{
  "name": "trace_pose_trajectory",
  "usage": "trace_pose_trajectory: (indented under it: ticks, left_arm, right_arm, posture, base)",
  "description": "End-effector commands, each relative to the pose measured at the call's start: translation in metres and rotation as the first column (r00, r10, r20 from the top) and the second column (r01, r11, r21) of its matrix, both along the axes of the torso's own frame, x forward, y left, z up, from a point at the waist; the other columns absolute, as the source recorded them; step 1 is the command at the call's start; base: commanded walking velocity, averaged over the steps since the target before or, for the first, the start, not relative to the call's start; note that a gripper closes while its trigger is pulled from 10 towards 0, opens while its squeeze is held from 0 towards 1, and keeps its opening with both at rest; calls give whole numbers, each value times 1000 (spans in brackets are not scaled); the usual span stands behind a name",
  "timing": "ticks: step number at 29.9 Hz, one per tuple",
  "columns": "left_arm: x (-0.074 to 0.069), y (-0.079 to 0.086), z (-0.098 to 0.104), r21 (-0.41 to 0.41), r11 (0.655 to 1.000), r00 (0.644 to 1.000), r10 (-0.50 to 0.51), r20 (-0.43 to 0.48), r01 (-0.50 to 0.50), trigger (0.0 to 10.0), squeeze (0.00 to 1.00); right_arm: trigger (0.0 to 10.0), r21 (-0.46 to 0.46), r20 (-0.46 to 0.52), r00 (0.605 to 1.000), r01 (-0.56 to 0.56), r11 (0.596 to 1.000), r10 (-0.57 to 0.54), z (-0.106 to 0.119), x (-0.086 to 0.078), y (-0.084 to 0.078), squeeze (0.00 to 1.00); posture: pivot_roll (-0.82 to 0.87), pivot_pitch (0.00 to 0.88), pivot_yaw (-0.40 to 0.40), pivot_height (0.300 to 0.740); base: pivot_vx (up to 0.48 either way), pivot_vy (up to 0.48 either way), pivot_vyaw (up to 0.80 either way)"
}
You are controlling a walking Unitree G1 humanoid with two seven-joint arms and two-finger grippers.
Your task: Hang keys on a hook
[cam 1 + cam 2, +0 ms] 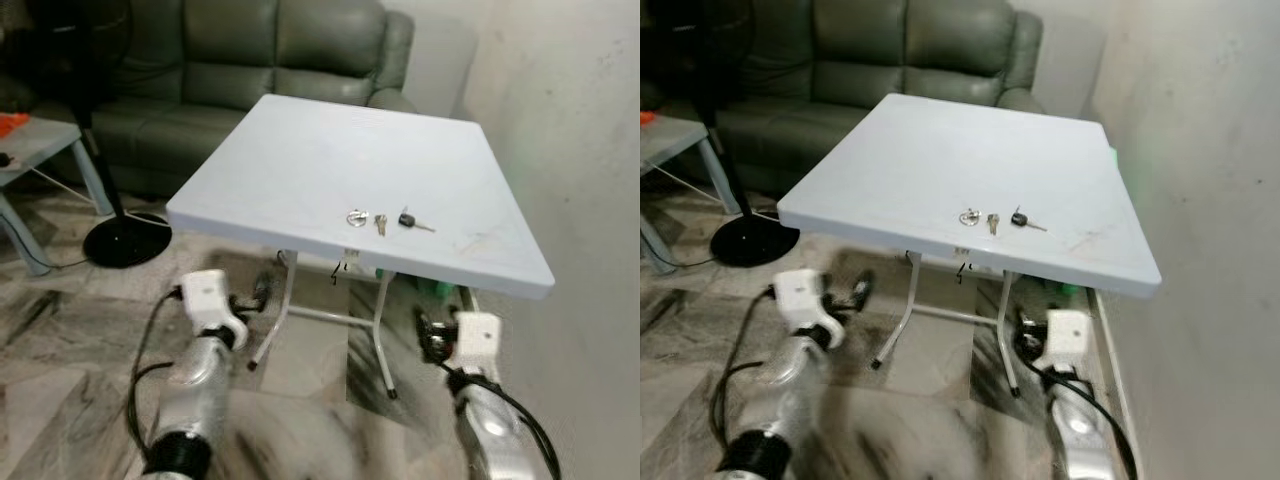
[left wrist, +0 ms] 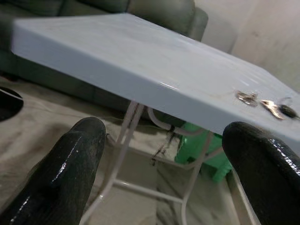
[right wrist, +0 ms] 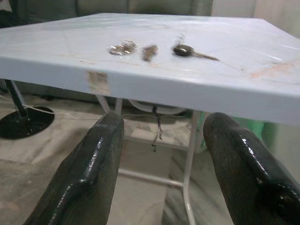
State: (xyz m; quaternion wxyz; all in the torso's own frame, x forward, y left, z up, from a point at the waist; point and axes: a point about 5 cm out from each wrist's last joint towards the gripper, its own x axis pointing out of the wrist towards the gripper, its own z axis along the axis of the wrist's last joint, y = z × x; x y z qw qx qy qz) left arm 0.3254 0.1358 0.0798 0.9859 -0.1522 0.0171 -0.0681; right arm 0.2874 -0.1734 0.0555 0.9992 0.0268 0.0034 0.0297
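Both arms sit low in front of the camera, just above table height. Left gripper (image 1: 262, 292) and right gripper (image 1: 424, 333) point at the table edge; wrist views show the fingers (image 3: 86, 173) of each spread well apart, holding nothing.

Sofa (image 1: 250, 60) at the back, grey-green. White folding table (image 1: 300, 150) in front of it, right side close to the wall (image 1: 570, 120). Grey side table (image 1: 40, 140) and a black fan base (image 1: 125, 240) off to the left. Something green (image 2: 206, 150) on the floor under the table.

Keys (image 1: 380, 221) lie loose near the front edge of the table, slightly right of centre: a ring (image 1: 358, 217), a small key beside it, and a black-headed key (image 1: 408, 221) just right of those. Whether all are joined, can't tell.

No hook in sight, so the hang spot is unknown from here.

Risks:
- Grippers are just above the tabletop level; dipping on the way in could knock the table edge, and the folding legs look light, so it may shift.
- Keys lie flat on a smooth top; a pinch could slide them or push them off the front edge.
- If the pieces are separate, one may get left behind.
- Floor blur suggests the body is moving, so aim may be off.
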Motion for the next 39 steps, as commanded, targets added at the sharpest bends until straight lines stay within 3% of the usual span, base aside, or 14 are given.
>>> trace_pose_trajectory:
  ticks: [1,8,15,22,39]
  left_arm:
    - [2,-8,5,-4,999,999,-39,17,39,10000,0]
    - [3,-9,7,-3,999,999,-45,28,45,10000,0]
    - [3,-9,11,-4,999,998,-50,43,50,10000,0]
    - [6,-8,20,4,998,995,-56,76,56,10000,0]
    - [6,-9,22,-8,999,996,-51,79,51,10000,0]
  right_arm:
    - [10000,2,-1,1000,23,1000,-23,1,-1,-9,0]
    - [10000,22,3,1000,17,1000,-17,2,-1,-8,0]
    - [10000,113,101,995,3,994,-15,20,2,-6,0]
    - [10000,114,126,992,-4,994,-11,29,6,-7,0]
    - [10000,118,118,993,-31,993,17,28,5,-3,0]
  posture:
    - [3,10,-76,740]
    - [1,11,-76,740]
    - [0,10,-75,740]
    - [2,7,-77,740]
    - [10,0,-83,740]
  base:
    - [0,0,0]
    - [253,0,0]
    - [355,0,0]
    - [371,0,0]
    - [371,0,0]
